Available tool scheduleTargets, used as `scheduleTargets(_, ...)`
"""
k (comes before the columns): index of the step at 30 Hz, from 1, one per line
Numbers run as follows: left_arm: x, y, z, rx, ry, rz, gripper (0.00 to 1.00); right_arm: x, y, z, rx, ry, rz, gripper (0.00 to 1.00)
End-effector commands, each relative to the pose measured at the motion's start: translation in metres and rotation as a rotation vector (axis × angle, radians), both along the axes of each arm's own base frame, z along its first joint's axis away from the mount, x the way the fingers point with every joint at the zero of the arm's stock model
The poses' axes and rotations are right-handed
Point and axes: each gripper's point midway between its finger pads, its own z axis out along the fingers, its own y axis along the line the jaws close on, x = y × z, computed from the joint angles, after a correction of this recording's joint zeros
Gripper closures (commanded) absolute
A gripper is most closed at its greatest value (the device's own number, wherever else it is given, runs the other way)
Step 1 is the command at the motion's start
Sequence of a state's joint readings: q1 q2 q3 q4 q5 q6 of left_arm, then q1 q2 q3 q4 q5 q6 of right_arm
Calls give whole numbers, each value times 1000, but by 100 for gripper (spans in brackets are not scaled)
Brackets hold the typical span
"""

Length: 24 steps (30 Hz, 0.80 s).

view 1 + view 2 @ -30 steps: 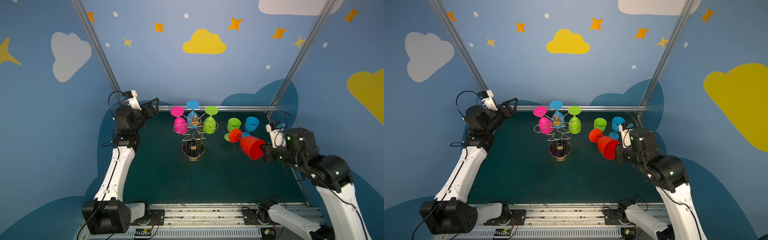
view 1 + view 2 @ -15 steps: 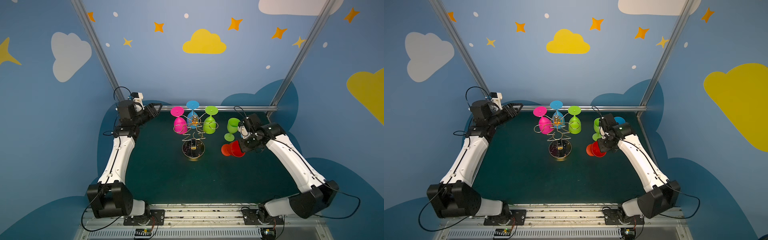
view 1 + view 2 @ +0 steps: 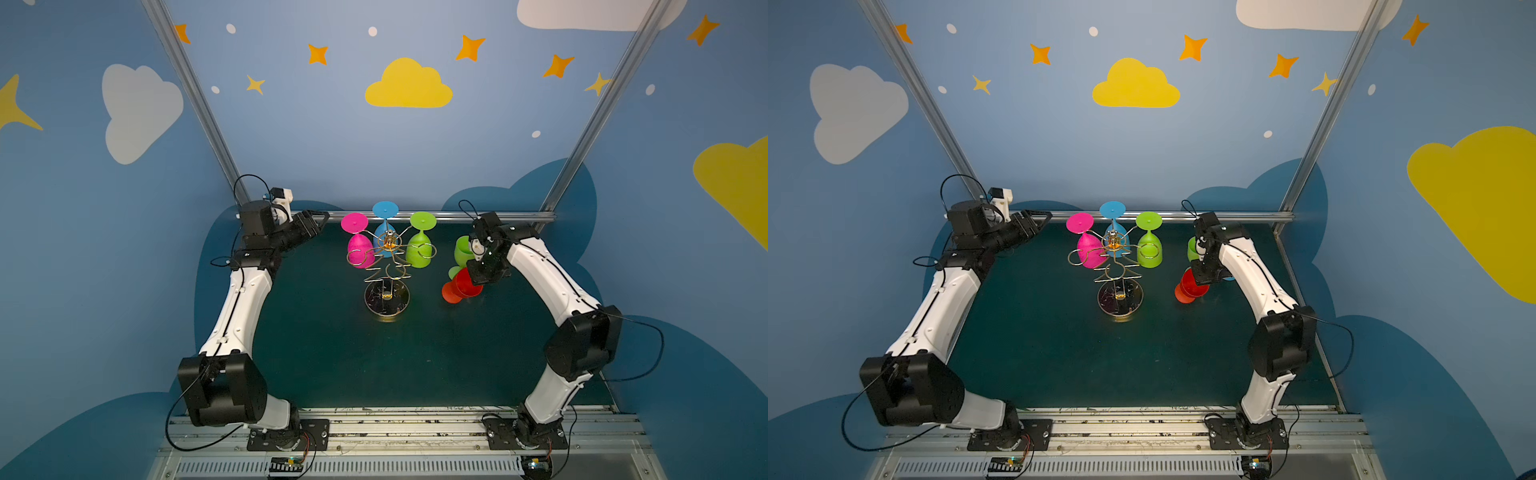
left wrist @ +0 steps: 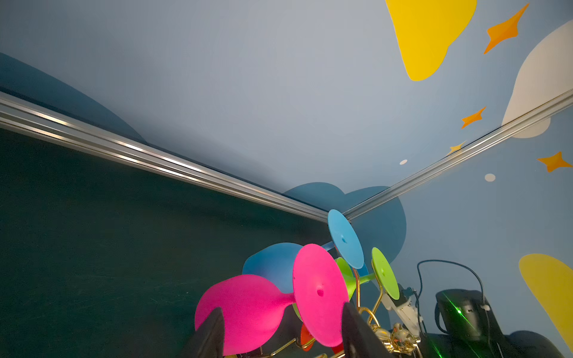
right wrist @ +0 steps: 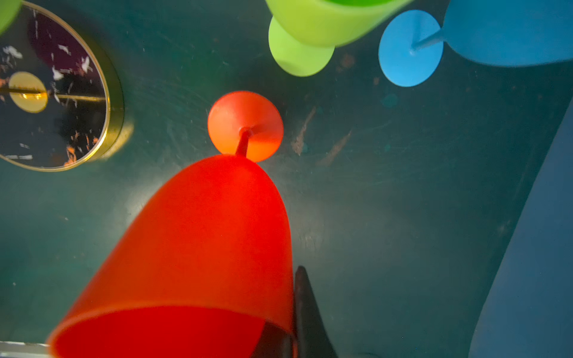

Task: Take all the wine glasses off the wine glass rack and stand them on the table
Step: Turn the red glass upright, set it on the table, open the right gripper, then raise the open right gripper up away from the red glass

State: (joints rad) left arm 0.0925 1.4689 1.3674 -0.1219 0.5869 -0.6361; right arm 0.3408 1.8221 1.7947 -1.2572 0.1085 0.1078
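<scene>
The wine glass rack (image 3: 386, 270) (image 3: 1116, 270), gold wire on a round dark base, stands mid-table. A pink (image 3: 359, 249), a blue (image 3: 384, 237) and a green wine glass (image 3: 419, 249) hang upside down from it. My left gripper (image 3: 318, 219) (image 3: 1040, 219) is open, level with the rack's top and left of the pink glass (image 4: 248, 310), not touching it. My right gripper (image 3: 478, 272) (image 5: 293, 310) is shut on the rim of a red wine glass (image 3: 462, 286) (image 5: 201, 232). That glass is tilted with its foot down at the mat, right of the rack.
A green glass (image 3: 461, 249) (image 5: 297, 52) and a blue glass (image 5: 409, 49) stand upright on the mat behind the red one, partly hidden by my right arm. An aluminium rail (image 3: 457, 216) runs along the table's back edge, with walls close on both sides.
My right arm has swung the red glass from high beside the rack down to the mat near the green glass. My left gripper has moved towards the rack and its jaws have narrowed a little.
</scene>
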Motion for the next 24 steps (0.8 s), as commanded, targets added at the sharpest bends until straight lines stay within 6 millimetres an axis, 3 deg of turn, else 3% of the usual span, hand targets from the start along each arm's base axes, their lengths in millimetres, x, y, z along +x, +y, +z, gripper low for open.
scheduleTargets(1,1,-2,14,17,-37,-24,42,-10,-1,-4,9,113,-44,100)
scheduleTargets(6,2,-2,11,17,-29,-29,43,-4,7,-5,44,99,-34,98)
scheduleTargets(12,4,-7,10,29,-26,-43,42,0,13,5,81,78,-24,77)
scheduleTargets(14,6,-9,8,30,-26,-42,41,3,15,13,102,53,-21,69)
scheduleTargets(20,11,-14,4,65,-11,-53,41,5,17,48,166,-35,-18,57)
scheduleTargets(24,13,-20,-2,98,5,-65,41,-2,26,80,316,-115,-1,44)
